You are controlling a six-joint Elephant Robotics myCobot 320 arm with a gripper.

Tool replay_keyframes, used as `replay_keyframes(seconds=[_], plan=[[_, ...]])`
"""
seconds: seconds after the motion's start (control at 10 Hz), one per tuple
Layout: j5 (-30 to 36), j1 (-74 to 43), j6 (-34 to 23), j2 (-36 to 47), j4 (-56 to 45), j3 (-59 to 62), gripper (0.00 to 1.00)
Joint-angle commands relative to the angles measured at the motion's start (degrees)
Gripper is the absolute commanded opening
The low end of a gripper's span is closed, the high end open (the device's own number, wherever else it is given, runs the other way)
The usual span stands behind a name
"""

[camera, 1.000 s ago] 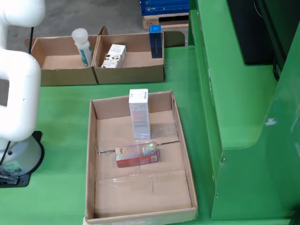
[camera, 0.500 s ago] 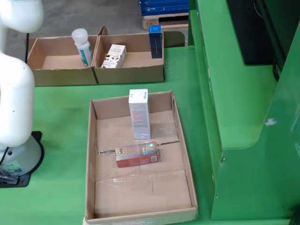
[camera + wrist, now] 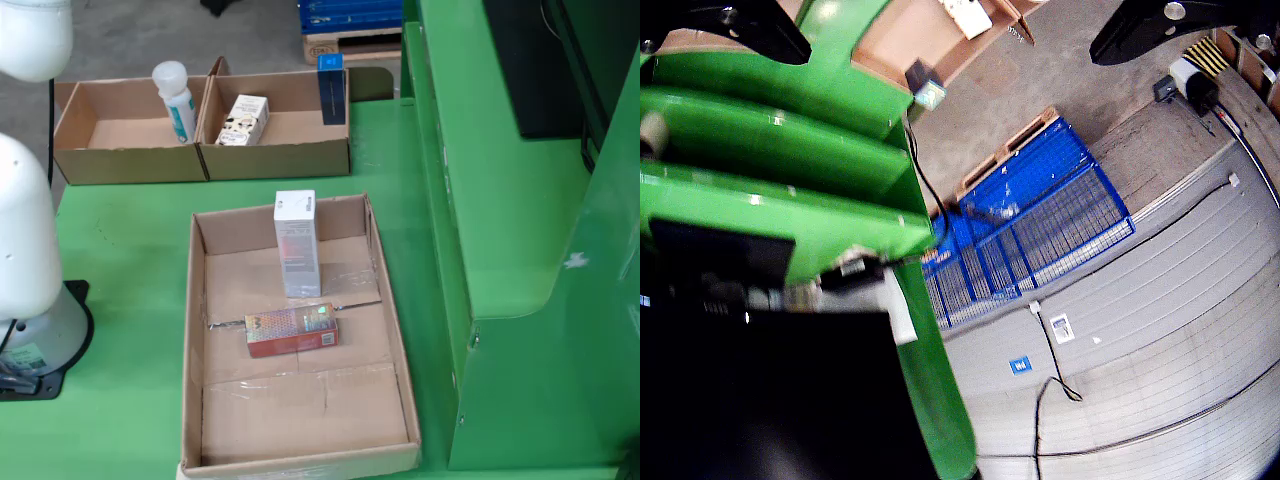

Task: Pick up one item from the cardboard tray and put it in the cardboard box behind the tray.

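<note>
The cardboard tray lies on the green table in the fixed view from above. In it a white box stands upright and a red-orange box lies flat in front of it. Behind the tray stand two cardboard boxes side by side. The left one holds a white bottle; the right one holds a white carton and a blue box. The gripper shows only in the view that rides on it: its black fingers sit far apart at the top corners, open, nothing between them. That view is tilted away from the tray.
The arm's white base stands left of the tray. A raised green shelf with a black monitor borders the tray's right side. The riding view shows green shelving, blue mesh pallets, grey floor and a pale grey panelled wall with cables.
</note>
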Motion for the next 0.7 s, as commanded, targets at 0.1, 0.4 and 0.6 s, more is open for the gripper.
replay_keyframes(seconds=[0.1,0.4,0.6], plan=[[-0.2,-5.5,11.8,65.4,-33.1,-54.7,1.0],[17.2,-34.3,2.5,63.1,-48.2,-47.9,1.0],[20.4,-41.7,-1.1,64.5,-50.1,-48.9,1.0]])
